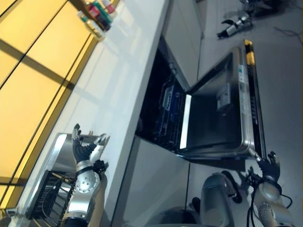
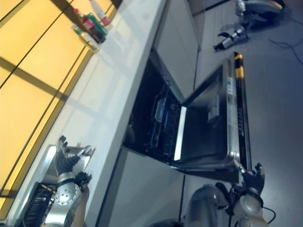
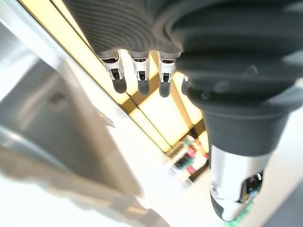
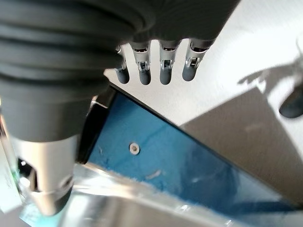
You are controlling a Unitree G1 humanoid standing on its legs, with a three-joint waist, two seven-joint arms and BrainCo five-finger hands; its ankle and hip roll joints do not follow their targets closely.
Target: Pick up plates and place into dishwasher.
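The dishwasher stands open under the white counter (image 1: 123, 71), its door (image 1: 222, 118) folded down and a wire rack (image 1: 168, 109) inside the dark tub. My left hand (image 1: 87, 151) is raised over the steel sink (image 1: 57, 146), open with straight fingers (image 3: 139, 75) and holding nothing. In the sink sits a dark wire dish basket (image 1: 47, 196); what it holds is too dark to make out. My right hand (image 1: 270, 165) hovers at the near corner of the door, open and empty, fingers (image 4: 163, 66) straight above the door's edge (image 4: 118, 208).
Several bottles (image 1: 97, 14) stand at the counter's far end against the yellow window wall. A dark and silver device (image 1: 234, 26) lies on the grey floor beyond the door. The lowered door juts out into the floor space.
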